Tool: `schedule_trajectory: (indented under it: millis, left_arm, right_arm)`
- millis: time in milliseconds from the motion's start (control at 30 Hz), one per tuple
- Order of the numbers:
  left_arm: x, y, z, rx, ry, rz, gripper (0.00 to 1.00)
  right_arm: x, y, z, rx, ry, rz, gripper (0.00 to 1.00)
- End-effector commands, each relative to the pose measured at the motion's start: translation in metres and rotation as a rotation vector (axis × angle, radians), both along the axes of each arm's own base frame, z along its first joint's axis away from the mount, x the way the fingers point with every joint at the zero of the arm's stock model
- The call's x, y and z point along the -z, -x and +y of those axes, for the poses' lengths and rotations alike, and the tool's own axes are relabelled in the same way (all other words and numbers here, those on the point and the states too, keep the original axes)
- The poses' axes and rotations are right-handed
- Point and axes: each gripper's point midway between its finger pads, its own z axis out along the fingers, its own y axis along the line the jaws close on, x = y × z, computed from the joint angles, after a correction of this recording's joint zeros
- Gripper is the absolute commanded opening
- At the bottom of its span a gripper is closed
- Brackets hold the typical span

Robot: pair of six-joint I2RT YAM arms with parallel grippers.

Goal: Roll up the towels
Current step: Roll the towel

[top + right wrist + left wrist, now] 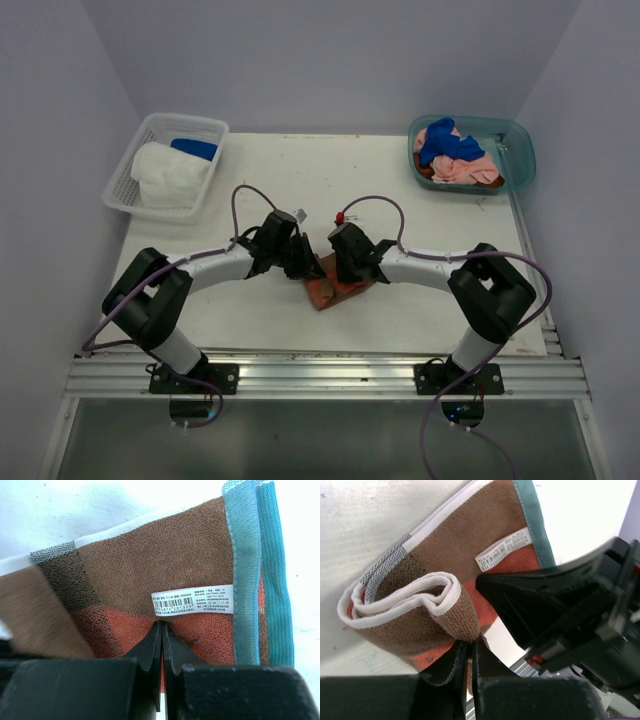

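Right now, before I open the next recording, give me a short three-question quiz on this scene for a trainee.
1. True or false: the brown towel lies fully flat, no roll started.
2. The pink towel lies: A in the white basket; B in the teal tub; C on the table.
3. What colour is the band along the brown towel's edge, beside its white label?
Key: 1 false, one end is rolled; 2 B; 3 teal.

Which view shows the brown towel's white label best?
Right wrist: the label lies flat, centred, print visible. Left wrist shows it smaller and angled. Top view: only the brown towel shows, no label.
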Motion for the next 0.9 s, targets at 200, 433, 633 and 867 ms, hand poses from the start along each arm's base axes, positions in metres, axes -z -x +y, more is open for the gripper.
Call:
schedule_trajectory:
  millis: [200, 433, 633, 867]
  left_arm:
    - [0.036, -0.003, -0.005, 0.04, -0.079, 0.047, 0.0]
    - [0.046, 0.0, 0.001, 0.036, -0.105, 0.061, 0.0]
    - [0.048, 0.001, 0.002, 0.036, -0.11, 0.065, 0.0]
    - [0.048, 0.002, 0.003, 0.034, -0.116, 0.065, 0.0]
  right_arm:
    - [-0.015, 0.015, -0.014, 0.012, -0.01, 0.0, 0.0]
    - [-0.069, 0.025, 0.001, -0.048, -0.116, -0.097, 0.01]
    - [-0.072, 0.052, 0.042, -0.175, -0.127, -0.09, 0.01]
    - [-0.05, 0.051, 0.049, -0.175, -0.082, -0.073, 0.0]
